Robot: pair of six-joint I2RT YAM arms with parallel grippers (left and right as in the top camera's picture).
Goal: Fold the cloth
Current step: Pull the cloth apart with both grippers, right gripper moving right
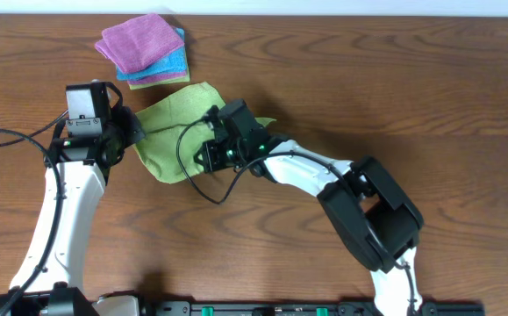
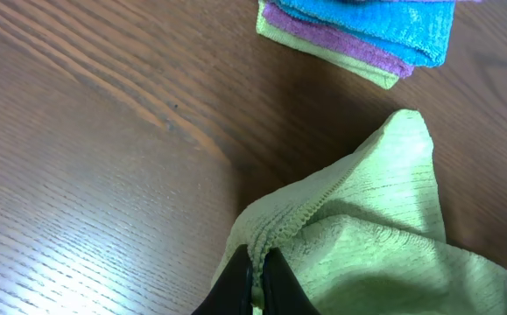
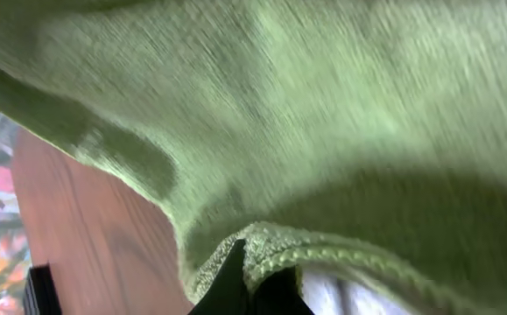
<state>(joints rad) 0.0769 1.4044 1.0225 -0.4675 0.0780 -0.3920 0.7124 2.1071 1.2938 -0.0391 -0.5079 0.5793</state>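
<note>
The lime-green cloth [image 1: 176, 123] lies bunched on the wooden table, between my two arms. My left gripper [image 1: 133, 132] is shut on its left edge; in the left wrist view the black fingers [image 2: 257, 280] pinch the stitched hem of the cloth [image 2: 384, 227]. My right gripper [image 1: 211, 140] is shut on the cloth's right part; in the right wrist view the fingers [image 3: 266, 284] pinch a hem, and the cloth [image 3: 306, 114] fills most of the view, lifted above the table. The white tag is not visible.
A stack of folded cloths, purple [image 1: 139, 42] on top with turquoise-blue [image 1: 173, 60] under it, sits at the back left, close behind the green cloth. It also shows in the left wrist view [image 2: 367, 26]. Cables trail near both arms.
</note>
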